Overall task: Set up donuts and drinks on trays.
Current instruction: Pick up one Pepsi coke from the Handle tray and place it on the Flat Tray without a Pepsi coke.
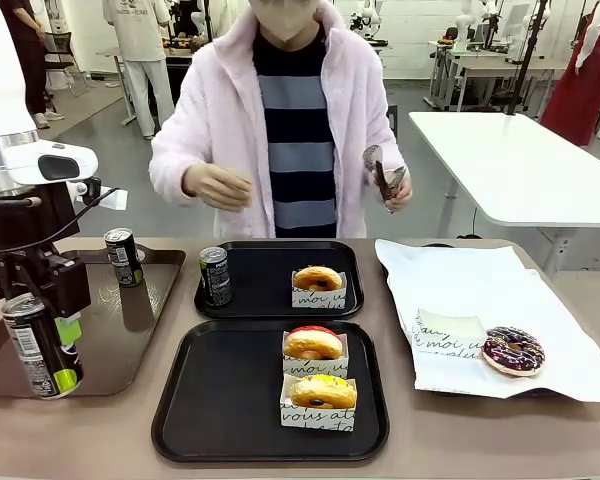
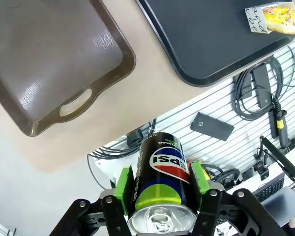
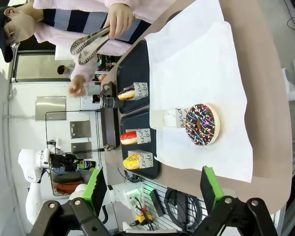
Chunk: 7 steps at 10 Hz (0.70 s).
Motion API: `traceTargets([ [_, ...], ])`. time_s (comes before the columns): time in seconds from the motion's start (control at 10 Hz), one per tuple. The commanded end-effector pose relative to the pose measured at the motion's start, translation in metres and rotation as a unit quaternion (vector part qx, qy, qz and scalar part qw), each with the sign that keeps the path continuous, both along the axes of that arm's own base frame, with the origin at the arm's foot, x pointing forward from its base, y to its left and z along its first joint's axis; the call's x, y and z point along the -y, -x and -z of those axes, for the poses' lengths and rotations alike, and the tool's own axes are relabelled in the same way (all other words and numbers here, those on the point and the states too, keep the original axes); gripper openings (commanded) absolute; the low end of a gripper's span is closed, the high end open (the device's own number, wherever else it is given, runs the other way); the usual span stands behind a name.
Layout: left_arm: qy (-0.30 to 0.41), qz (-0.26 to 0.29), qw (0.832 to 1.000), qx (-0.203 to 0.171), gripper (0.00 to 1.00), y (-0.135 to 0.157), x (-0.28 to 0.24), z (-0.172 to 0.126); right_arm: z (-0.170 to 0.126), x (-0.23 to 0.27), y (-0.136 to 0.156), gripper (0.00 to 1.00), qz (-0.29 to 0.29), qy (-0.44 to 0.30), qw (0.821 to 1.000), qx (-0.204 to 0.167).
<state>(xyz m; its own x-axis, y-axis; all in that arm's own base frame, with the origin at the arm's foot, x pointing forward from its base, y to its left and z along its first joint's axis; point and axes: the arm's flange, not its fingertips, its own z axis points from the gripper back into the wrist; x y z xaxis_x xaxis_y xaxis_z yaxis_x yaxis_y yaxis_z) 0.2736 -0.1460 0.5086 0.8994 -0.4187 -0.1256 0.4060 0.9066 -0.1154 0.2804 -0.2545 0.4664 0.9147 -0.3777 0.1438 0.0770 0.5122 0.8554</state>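
Can (image 2: 163, 164) is gripped upright betw. pads of L pincer (image 2: 161, 183). Brown tray (image 2: 49, 54) lies just beyond pincer, black tray (image 2: 211, 44) farther off to its side. R pincer (image 3: 153, 186) is spread wide, empty. Risk: can may be toppled if black tray's rim is clipped or release is made tilted.

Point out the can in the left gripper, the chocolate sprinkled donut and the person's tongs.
held can (image 2: 164, 161): left wrist view, on its red-and-blue logo.
chocolate donut (image 1: 498, 351): front view, on the icing left of its hole.
tongs (image 1: 383, 178): front view, on its blades.
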Motion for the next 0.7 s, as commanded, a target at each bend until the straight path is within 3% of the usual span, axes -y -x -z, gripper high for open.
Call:
traceTargets([
  [0.0, 0.002, 0.006, 1.0, -0.003, 0.58, -0.001, 0.001, -0.005, -0.001, 0.001, -0.001, 1.0, 0.0, -0.006, 1.0, 0.011],
  [0.2, -0.001, 0.001, 1.0, 0.0, 0.58, 0.0, 0.001, 0.0, -0.001, 0.001, -0.001, 1.0, 0.0, -0.006, 1.0, 0.011],
  [0.6, 0.003, -0.003, 1.0, 0.023, 0.58, -0.017, 0.089, 0.036, -0.001, 0.001, -0.001, 1.0, 0.0, -0.006, 1.0, 0.011],
])
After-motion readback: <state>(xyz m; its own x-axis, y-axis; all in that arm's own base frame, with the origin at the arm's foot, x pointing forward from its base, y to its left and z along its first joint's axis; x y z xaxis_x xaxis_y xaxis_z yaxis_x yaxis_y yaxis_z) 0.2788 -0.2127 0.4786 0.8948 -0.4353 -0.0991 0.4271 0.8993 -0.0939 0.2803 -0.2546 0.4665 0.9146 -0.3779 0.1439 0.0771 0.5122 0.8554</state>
